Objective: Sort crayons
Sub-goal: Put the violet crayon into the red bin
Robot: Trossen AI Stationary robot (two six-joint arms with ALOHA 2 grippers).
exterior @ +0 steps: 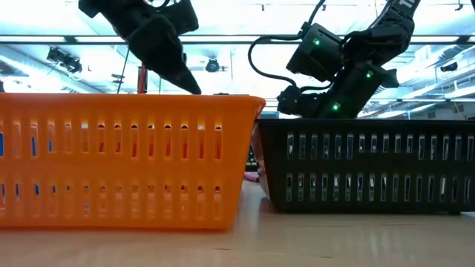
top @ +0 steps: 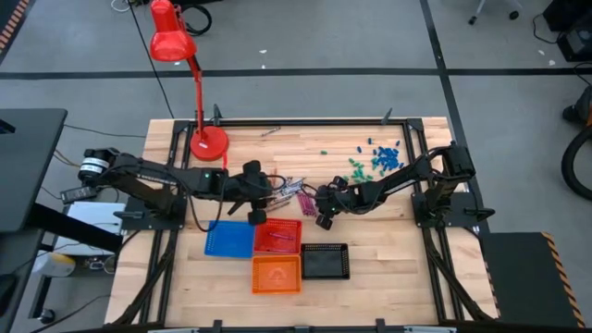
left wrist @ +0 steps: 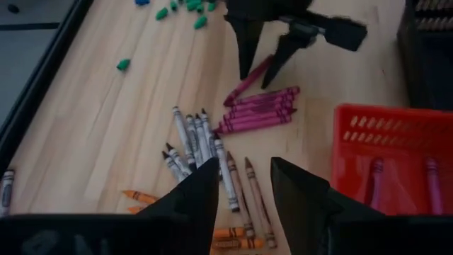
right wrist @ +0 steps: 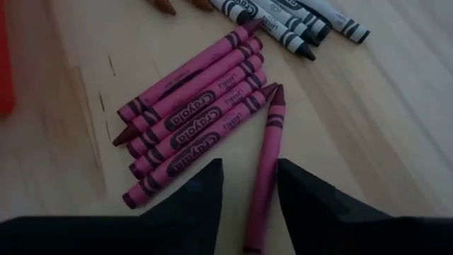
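The crayons [left wrist: 233, 131] lie loose on the wooden table between my two grippers: a grey group [left wrist: 195, 142], a magenta row [right wrist: 195, 120] and a few orange ones [left wrist: 237, 237]. Two more magenta crayons lie in the red tray [left wrist: 389, 152]. My right gripper [right wrist: 249, 170] is open and low over the table, its fingers on either side of one magenta crayon [right wrist: 267, 159] that lies apart from the row. I cannot tell whether they touch it. My left gripper [left wrist: 244, 188] hangs open above the grey and orange crayons, holding nothing.
Four small trays stand near the front: blue [top: 229, 239], red [top: 277, 234], orange [top: 277, 274] and black [top: 326, 262]. Small green and blue bits [top: 375, 159] lie scattered at the far right. A red desk lamp [top: 205, 141] stands at the far left.
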